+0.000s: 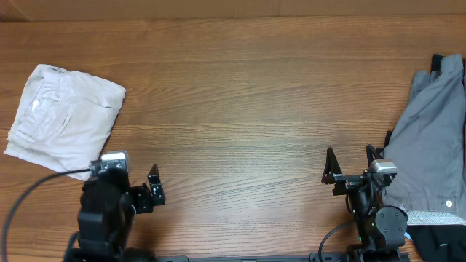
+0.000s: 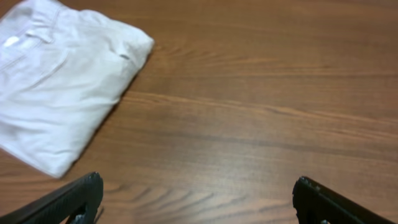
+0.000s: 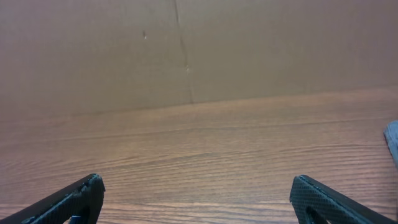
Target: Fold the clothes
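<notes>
The pale cream shorts point(image 1: 64, 120) lie folded into a compact bundle at the far left of the table; they also show at the upper left of the left wrist view point(image 2: 59, 74). My left gripper point(image 1: 129, 185) is open and empty, just below and right of the shorts, not touching them; its fingertips frame bare wood in the left wrist view point(image 2: 199, 199). My right gripper point(image 1: 352, 166) is open and empty at the right front, far from the shorts, over bare wood point(image 3: 196, 196).
A grey garment point(image 1: 429, 138) lies in a heap at the right edge, just right of the right gripper. A small black item with a white label point(image 1: 435, 222) lies below it. A brown wall point(image 3: 186, 50) backs the wooden table point(image 1: 240, 109).
</notes>
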Tool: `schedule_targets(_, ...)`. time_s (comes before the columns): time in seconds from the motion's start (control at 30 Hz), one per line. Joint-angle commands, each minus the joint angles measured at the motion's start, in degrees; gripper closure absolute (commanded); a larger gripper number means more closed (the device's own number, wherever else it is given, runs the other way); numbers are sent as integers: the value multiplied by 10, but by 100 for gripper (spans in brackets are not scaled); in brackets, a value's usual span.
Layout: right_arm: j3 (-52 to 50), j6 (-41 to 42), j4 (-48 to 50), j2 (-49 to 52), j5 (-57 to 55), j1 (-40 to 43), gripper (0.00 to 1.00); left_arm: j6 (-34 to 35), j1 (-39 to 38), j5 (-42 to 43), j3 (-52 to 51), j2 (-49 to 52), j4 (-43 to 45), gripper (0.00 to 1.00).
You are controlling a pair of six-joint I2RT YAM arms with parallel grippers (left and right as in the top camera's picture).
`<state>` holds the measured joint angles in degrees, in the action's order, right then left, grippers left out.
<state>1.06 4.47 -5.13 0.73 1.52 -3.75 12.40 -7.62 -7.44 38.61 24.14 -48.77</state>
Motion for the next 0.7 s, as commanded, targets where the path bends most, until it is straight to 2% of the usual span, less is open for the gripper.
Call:
schedule_targets(0.0, -6, 4, 4, -6, 0, 3, 0, -10, 17, 54, -92, -62, 69, 0)
schedule_targets(0.3, -6, 4, 4, -6, 0, 3, 0, -9, 20, 68, -266, -188, 292, 0)
schedule_targets(0.5, -6, 4, 4, -6, 0, 3, 0, -84, 20, 85, -360, -232, 487, 0)
schedule_targets(0.57, -6, 4, 4, -6, 0, 3, 0, -88, 20, 87, -385, -240, 517, 0)
schedule_targets(0.67, -6, 4, 4, -6, 0, 3, 0, -90, 21, 90, -383, -240, 479, 0)
